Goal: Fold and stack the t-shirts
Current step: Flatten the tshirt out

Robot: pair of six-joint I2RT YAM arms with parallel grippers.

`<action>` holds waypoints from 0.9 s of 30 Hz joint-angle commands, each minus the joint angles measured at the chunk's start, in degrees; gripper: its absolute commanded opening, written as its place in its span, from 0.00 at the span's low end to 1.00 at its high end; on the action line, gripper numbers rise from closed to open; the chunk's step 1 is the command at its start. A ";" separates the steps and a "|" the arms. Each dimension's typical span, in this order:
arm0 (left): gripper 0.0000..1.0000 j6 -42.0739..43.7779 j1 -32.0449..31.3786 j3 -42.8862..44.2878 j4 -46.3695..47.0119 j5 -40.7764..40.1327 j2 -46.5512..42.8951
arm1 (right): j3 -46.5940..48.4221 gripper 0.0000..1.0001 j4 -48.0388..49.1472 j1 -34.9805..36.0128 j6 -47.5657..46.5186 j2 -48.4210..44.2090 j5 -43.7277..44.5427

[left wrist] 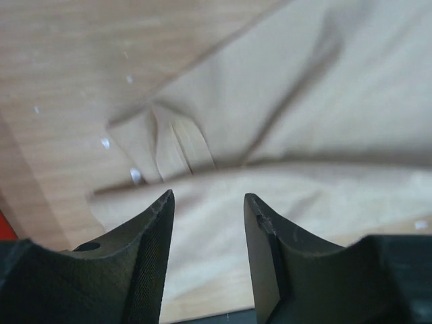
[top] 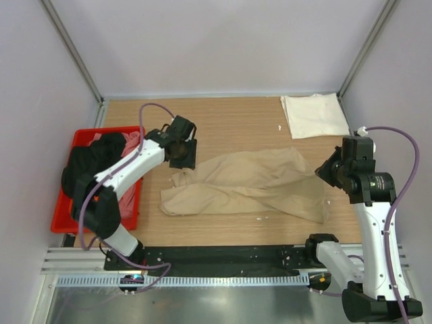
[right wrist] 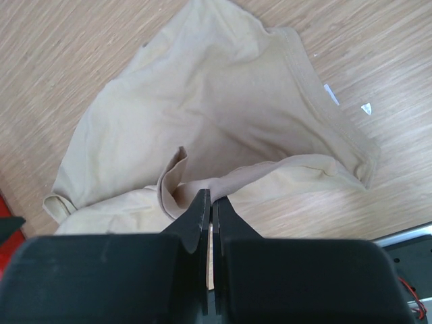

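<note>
You have the tan t-shirt (top: 250, 183) lying unfolded and rumpled across the middle of the top view. It stretches from lower left to right, with creases running along its length and one corner curled over at its left end. Its front edge is doubled up into a loose fold. The cream-white t-shirt (top: 315, 115) sits in the upper right of the frame, folded into a flat, tidy rectangle, well apart from the tan one. At the far left, a black t-shirt (top: 86, 162) and a pink t-shirt (top: 133, 138) lie heaped together, crumpled and partly hidden.
</note>
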 commanded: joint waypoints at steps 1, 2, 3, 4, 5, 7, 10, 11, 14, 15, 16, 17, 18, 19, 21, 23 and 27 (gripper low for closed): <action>0.48 -3.48 -2.59 -7.23 1.66 1.48 -10.16 | -0.07 0.01 -0.33 -0.06 -0.75 -1.07 -1.96; 0.48 -5.32 -3.21 -10.40 1.40 0.17 -13.05 | -0.60 0.01 0.81 -0.06 -0.23 -1.16 -2.84; 0.48 -5.34 -3.74 -10.43 1.31 0.16 -14.12 | -0.95 0.01 1.34 -0.06 -0.14 -0.98 -3.19; 0.48 -7.25 -4.35 -13.83 2.00 -1.40 -15.35 | -1.56 0.01 1.87 -0.06 0.21 -0.72 -3.20; 0.48 -7.96 -4.36 -15.60 2.79 -1.16 -16.50 | -1.92 0.01 3.00 -0.06 0.39 -0.55 -3.28; 0.44 -9.46 -4.44 -19.81 4.38 0.68 -16.51 | -2.62 0.01 4.68 -0.06 1.44 0.59 -6.18; 0.39 -12.54 -5.84 -23.60 7.80 3.41 -15.28 | -4.73 0.01 8.72 -0.06 2.41 1.91 -8.29; 0.38 -13.67 -6.20 -24.31 10.07 4.28 -14.75 | -5.78 0.01 10.82 -0.06 2.50 2.27 -8.56; 0.38 -14.56 -6.91 -25.20 14.57 4.38 -11.16 | -7.98 0.01 14.25 -0.06 3.11 3.85 -7.77; 0.37 -14.74 -6.91 -25.20 15.27 4.38 -9.75 | -8.59 0.01 15.66 -0.06 3.38 4.29 -7.59; 0.37 -14.65 -6.91 -23.98 15.63 3.68 -6.26 | -9.30 0.01 17.15 -0.06 3.73 5.07 -8.20; 0.37 -14.39 -6.91 -23.18 15.46 2.81 -4.48 | -10.26 0.01 20.82 -0.06 4.08 6.73 -8.64; 0.37 -13.52 -6.91 -22.05 15.11 0.28 -2.38 | -10.36 0.01 22.51 -0.06 4.26 7.88 -9.08; 0.36 -13.07 -6.82 -19.16 13.71 -1.58 1.12 | -10.01 0.01 23.74 -0.06 4.35 9.02 -9.26; 0.36 -11.41 -6.64 -13.81 12.04 -7.10 5.01 | -6.77 0.01 25.86 -0.06 3.48 13.23 -7.43; 0.37 -10.18 -5.68 -9.66 9.84 -9.32 10.63 | -2.03 0.01 26.39 -0.06 2.16 17.44 -2.36; 0.37 -7.71 -2.26 5.77 3.17 -12.41 18.37 | 9.13 0.01 22.53 -0.06 -0.57 23.70 2.34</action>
